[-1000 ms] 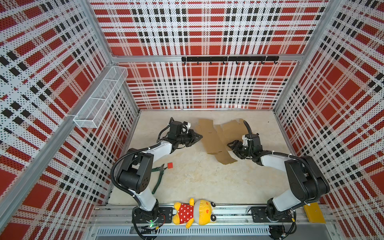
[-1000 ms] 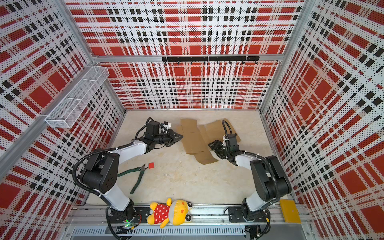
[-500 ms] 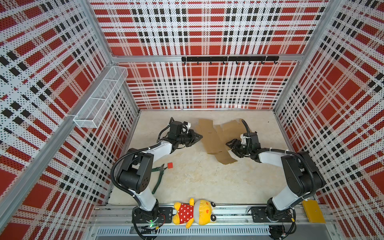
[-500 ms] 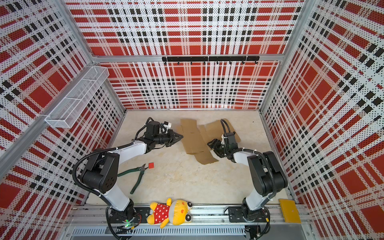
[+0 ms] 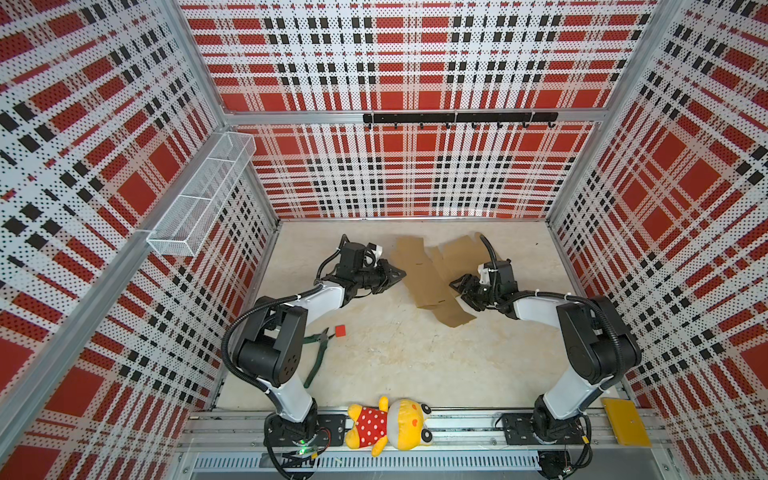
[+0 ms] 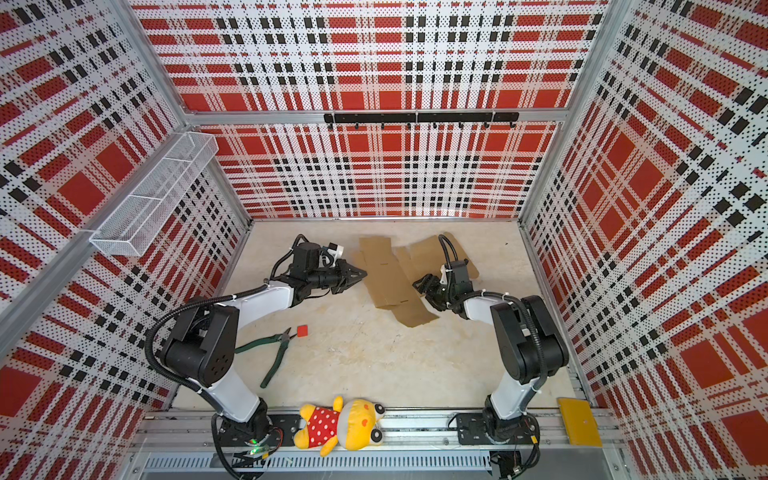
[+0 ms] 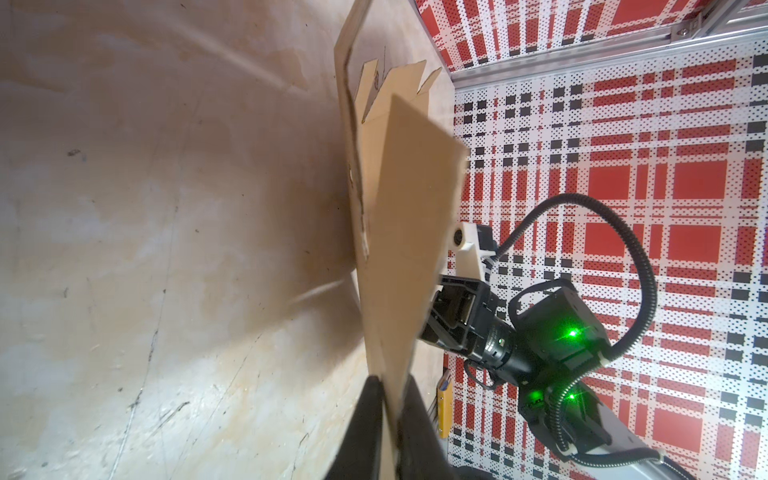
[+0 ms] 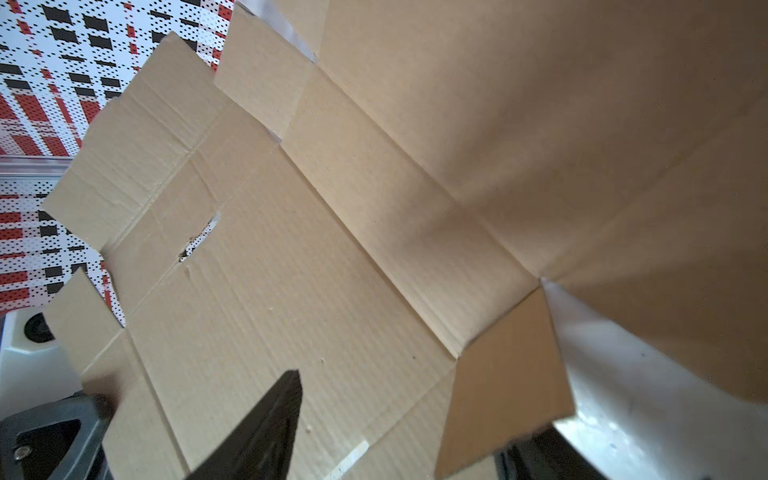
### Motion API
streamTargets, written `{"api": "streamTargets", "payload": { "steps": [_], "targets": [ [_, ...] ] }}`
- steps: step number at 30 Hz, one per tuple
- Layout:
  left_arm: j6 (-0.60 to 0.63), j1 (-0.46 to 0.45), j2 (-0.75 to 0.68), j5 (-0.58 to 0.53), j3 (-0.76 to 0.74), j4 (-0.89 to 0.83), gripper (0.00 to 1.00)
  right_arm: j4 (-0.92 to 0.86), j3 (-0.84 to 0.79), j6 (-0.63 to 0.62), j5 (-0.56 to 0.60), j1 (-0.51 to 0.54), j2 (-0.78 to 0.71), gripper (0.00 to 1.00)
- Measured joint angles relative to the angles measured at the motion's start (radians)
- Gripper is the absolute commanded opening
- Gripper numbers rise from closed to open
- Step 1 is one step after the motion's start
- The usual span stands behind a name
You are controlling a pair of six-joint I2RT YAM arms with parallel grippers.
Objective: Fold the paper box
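Raised paper box (image 7: 415, 208) edge inside left pincer (image 7: 390, 388)

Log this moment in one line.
left tool: shut on paper box edge | right tool: open at opposite edge | stage: box not yet formed

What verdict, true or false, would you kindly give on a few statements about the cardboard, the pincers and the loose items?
1. The left pincer is shut on an edge of the paper box. True.
2. The paper box is folded into a closed box. False: it is an open sheet with loose flaps.
3. The pliers lie beside the red square. True.
4. The plush toy lies on the cardboard. False: it lies on the front rail, apart from the sheet.
5. The right pincer is clamped shut. False: its jaws stand open at the sheet's edge.
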Motion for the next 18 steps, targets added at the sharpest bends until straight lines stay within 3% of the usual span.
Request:
{"api": "streamTargets", "payload": {
  "steps": [18],
  "targets": [
    [0.003, 0.000, 0.000, -0.003, 0.000, -0.002, 0.12, -0.029, 0.071, -0.023, -0.003, 0.000, 0.027, 0.71]
  ]
}}
